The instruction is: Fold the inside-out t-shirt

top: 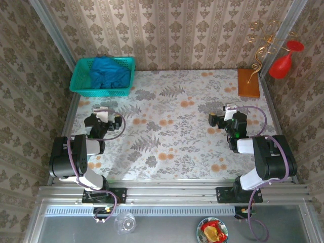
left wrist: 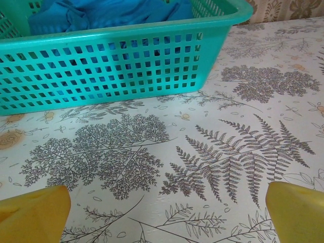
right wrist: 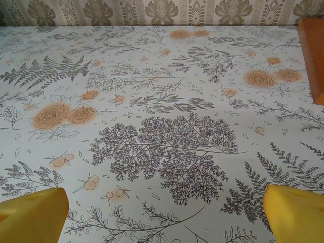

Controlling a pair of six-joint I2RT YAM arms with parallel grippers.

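item: t-shirt (top: 107,71), plain teal-blue, soft thin cloth, no print visible
state: crumpled in a loose heap, not folded, not spread out
pose: bunched with deep creases and folds; sleeves and neck cannot be told apart
place: inside the turquoise mesh basket (top: 81,81) at the far left corner of the table, piled up to about rim height
left wrist view: the t-shirt (left wrist: 109,11) shows above the basket (left wrist: 126,61) rim and darkly through the wall holes
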